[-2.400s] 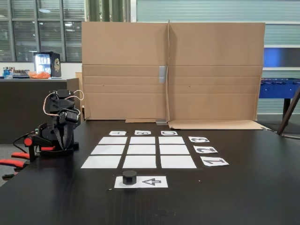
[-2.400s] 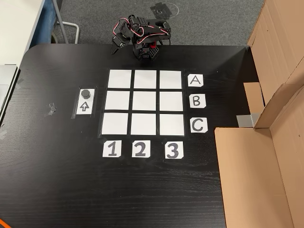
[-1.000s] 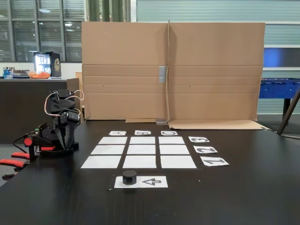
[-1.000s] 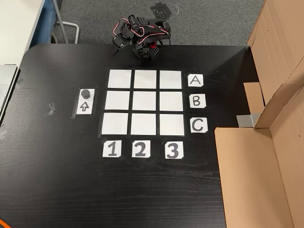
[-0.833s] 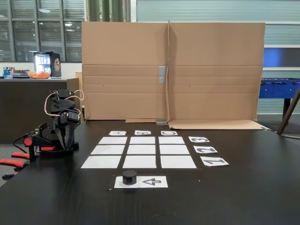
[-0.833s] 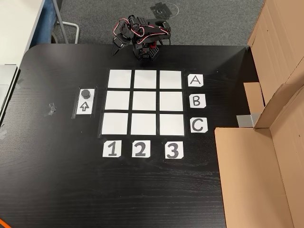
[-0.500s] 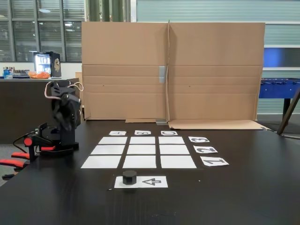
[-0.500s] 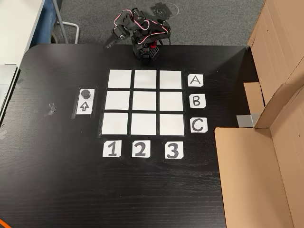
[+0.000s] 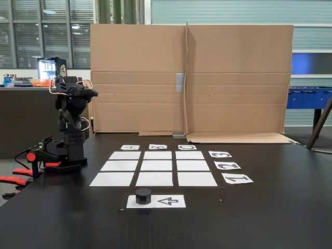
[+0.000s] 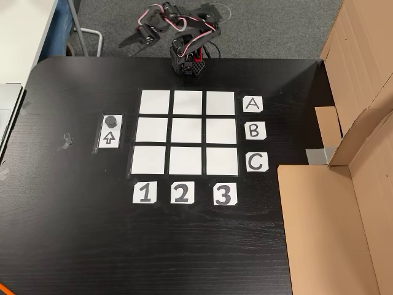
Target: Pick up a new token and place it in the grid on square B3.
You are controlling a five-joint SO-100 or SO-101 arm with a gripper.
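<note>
**While the arm is raised, the token lies far from the pincer**

Pincer: lifted beyond the table edge; its fingers are wide apart. Token: on the arrow sheet, well apart from the pincer, beside the grid. Square B3: bare.

The arm is matte black plastic in blocky servo segments, with looping white and red cables and a red-accented base.
</note>
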